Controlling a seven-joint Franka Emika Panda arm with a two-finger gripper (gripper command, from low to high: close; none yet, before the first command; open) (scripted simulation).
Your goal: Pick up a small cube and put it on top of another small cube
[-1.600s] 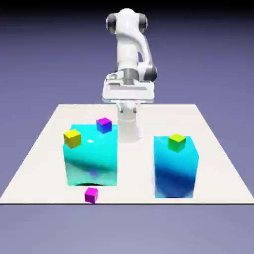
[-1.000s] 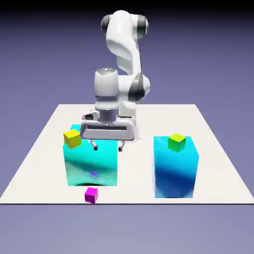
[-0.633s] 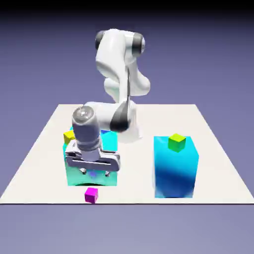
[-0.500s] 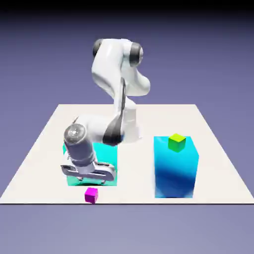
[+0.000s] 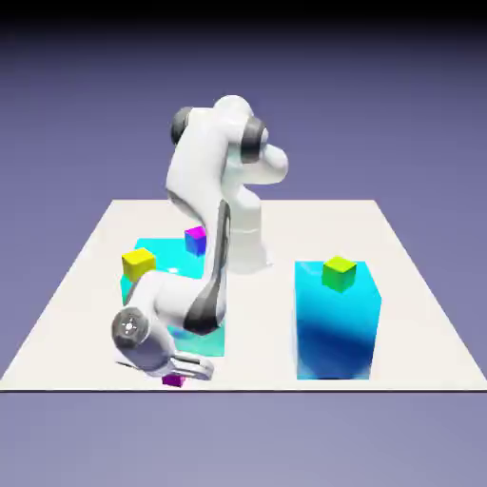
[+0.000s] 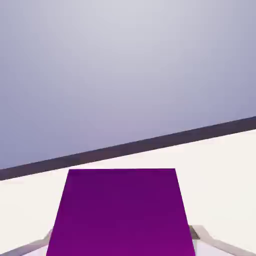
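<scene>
My tool (image 5: 181,369) is clamped on the tiny magenta cube (image 5: 172,380) at the white surface's (image 5: 418,285) near edge — low and tilted, so the fingers straddle its sides for lifting.

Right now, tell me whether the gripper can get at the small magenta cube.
Yes, it appears so: the gripper is already down at the small magenta cube, which fills the space between its fingertips in the hand view, with nothing blocking it.
</scene>
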